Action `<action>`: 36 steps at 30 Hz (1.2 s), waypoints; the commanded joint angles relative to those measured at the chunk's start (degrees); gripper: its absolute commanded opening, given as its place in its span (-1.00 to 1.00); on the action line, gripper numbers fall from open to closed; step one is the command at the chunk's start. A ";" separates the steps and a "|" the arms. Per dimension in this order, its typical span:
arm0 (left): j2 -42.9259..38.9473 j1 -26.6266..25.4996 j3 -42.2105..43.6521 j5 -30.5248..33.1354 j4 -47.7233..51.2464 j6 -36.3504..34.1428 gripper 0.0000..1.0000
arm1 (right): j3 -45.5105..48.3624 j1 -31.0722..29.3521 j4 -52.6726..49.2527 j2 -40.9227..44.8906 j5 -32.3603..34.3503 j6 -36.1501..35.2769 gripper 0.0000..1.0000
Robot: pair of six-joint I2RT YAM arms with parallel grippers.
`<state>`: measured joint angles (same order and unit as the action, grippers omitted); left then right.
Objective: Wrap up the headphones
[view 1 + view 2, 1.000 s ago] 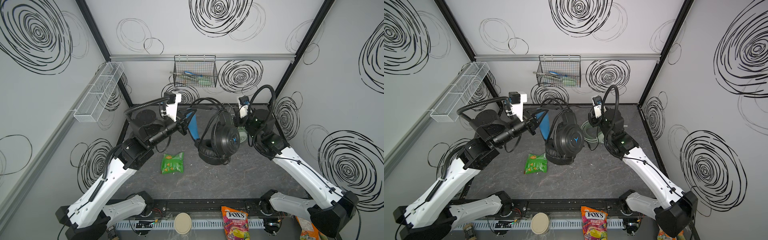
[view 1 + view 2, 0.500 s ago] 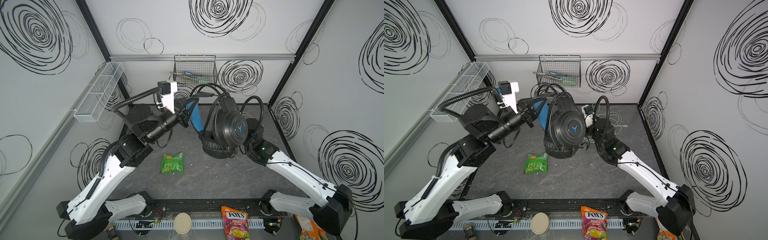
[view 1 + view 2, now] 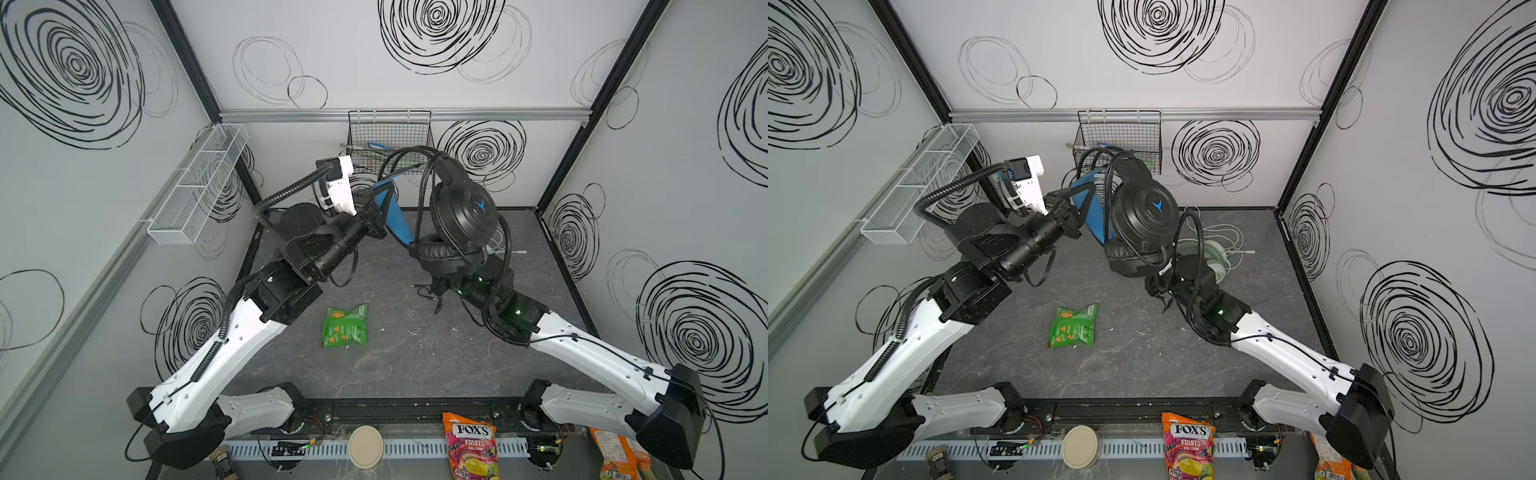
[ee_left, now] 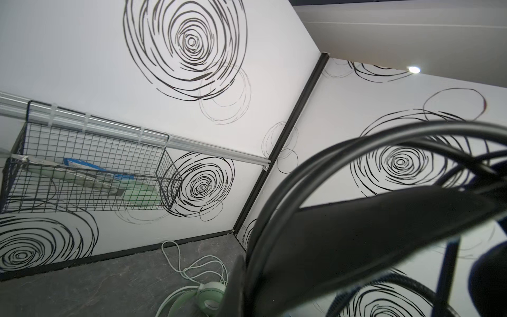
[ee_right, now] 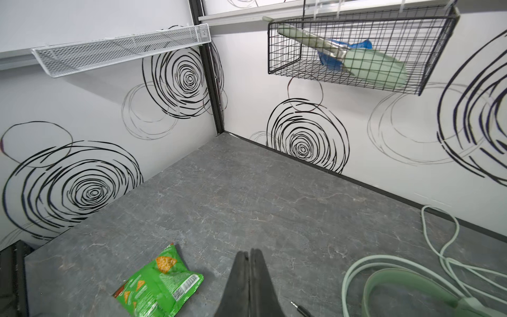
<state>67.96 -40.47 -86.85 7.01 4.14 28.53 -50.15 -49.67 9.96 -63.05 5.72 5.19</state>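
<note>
The black headphones (image 3: 463, 208) hang in the air above the table's back middle. My left gripper (image 3: 376, 216) is shut on their blue-lined headband (image 3: 1096, 212). Their black cable (image 3: 399, 160) loops over the top, and its plug (image 5: 299, 307) lies on the table. The headband and cable fill the lower right of the left wrist view. My right gripper (image 5: 249, 252) sits low beneath the hanging earcups, its jaws pressed together with nothing seen between them. Both top views largely hide it. The mint green headphones (image 3: 1214, 257) rest at the back right with their pale cable (image 5: 439, 247).
A green snack bag (image 3: 345, 326) lies mid-table, close to my right gripper in the right wrist view. A black wire basket (image 3: 388, 133) hangs on the back wall and a white mesh shelf (image 3: 195, 187) on the left wall. A candy bag (image 3: 469, 444) sits past the front rail.
My left arm has lifted the black headphones higher and farther back. My right arm has dropped from the back down under them, and its jaws have closed.
</note>
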 commanded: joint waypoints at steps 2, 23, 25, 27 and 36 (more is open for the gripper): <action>1.21 1.39 -1.72 6.79 -10.71 9.84 -1.00 | 1.20 -2.42 -1.27 2.42 1.30 2.26 -1.00; 8.98 3.72 -7.64 25.17 3.07 9.84 -1.00 | -1.82 -17.38 -12.97 2.17 15.06 -3.79 -1.00; 9.35 3.69 -7.31 28.53 3.49 6.23 -1.00 | -3.33 -19.47 -15.41 1.58 17.50 -4.70 -1.00; 9.89 3.69 -7.12 31.24 4.20 3.50 -1.00 | -4.96 -21.44 -17.69 0.90 19.61 -5.27 -1.00; 10.83 2.17 -3.41 39.69 1.51 -9.68 -1.00 | -15.01 -27.51 -27.69 -3.12 29.85 -11.54 -1.00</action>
<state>78.61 -39.20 -90.41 36.60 17.67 22.70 -61.56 -74.56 -11.31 -65.52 32.03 -2.31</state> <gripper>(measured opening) 0.083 0.062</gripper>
